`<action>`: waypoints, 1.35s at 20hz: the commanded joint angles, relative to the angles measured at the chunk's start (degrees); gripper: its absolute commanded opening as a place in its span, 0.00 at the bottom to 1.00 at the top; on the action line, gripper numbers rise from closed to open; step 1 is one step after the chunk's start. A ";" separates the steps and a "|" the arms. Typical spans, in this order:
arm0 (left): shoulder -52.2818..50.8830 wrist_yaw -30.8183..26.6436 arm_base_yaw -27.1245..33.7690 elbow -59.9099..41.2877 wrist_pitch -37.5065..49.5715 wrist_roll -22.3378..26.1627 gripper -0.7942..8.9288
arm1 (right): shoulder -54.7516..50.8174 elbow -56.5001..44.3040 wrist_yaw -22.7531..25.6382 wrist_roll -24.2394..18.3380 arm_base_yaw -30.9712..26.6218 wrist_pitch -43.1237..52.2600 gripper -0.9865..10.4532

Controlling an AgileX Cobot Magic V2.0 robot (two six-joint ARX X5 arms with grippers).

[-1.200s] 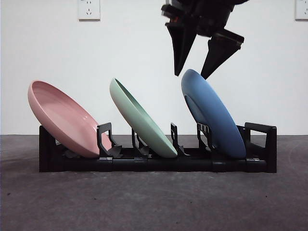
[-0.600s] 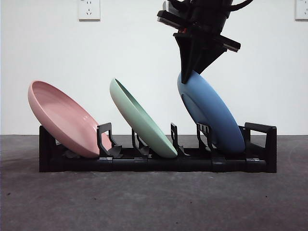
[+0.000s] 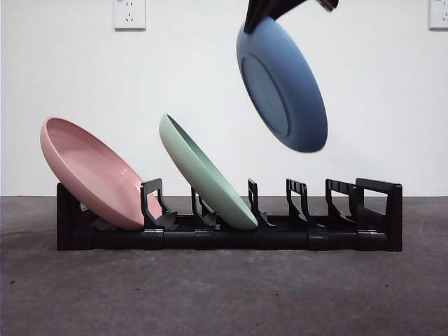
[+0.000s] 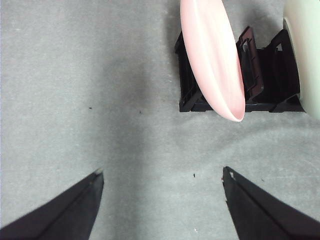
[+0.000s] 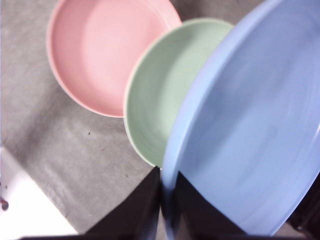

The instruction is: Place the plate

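Blue plate [image 3: 283,87] hangs in the air above the right-hand part of the black dish rack [image 3: 231,234], tilted, clear of the rack's slots and touching nothing below it. Its upper rim is pinched by the right gripper [image 5: 164,205], whose two black jaws are closed on either side of that rim in the right wrist view; in the front view only the gripper's dark tip shows at the top edge. The rack stands on a grey table [image 3: 224,294] in front of a white wall. A pink plate [image 3: 91,171] leans in the rack's leftmost slot, and a green plate [image 3: 206,171] leans in the next slot, just beside it. The slots to the right of the green plate hold nothing. The left gripper [image 4: 162,180] hovers over bare table near the pink-plate end of the rack, its jaws spread wide apart and grasping nothing. Two wall sockets sit high on the wall, one [image 3: 129,14] at upper left and one [image 3: 439,14] at the right edge.
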 commanded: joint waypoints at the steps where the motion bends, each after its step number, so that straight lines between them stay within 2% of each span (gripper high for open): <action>1: 0.26 0.33 0.00 1.29 0.46 0.13 0.47 | -2.29 1.55 0.00 -3.30 2.21 -0.02 0.10; 3: 0.31 0.33 0.00 1.29 0.48 0.13 0.47 | -5.70 0.87 1.29 -3.89 4.44 1.31 0.10; 5: 0.31 0.31 0.00 1.29 0.50 0.13 0.47 | -11.30 -3.63 4.09 -3.87 7.28 7.10 0.10; 9: 0.31 0.33 0.00 1.29 0.50 0.13 0.47 | -26.16 -22.53 9.94 -3.93 12.98 24.52 0.10; 11: 0.31 0.33 0.00 1.29 0.48 0.13 0.47 | -33.83 -32.81 14.36 -3.98 16.55 32.37 0.10; 16: 0.31 0.33 0.00 1.29 0.48 0.13 0.47 | -48.96 -53.05 26.58 -4.52 26.71 42.58 0.10; 18: 0.31 0.33 0.00 1.29 0.46 0.13 0.47 | -52.39 -58.38 31.32 -4.33 30.93 42.53 0.10; 21: 0.31 0.33 0.00 1.29 0.13 0.13 0.47 | -53.13 -62.60 37.73 0.76 37.11 35.41 0.10; 24: 0.31 0.33 0.00 1.29 0.13 0.13 0.47 | -49.22 -62.95 38.29 4.83 42.42 29.05 0.10; 27: 0.31 0.33 0.00 1.29 0.13 0.13 0.47 | -43.89 -62.93 38.27 4.87 47.39 27.43 0.10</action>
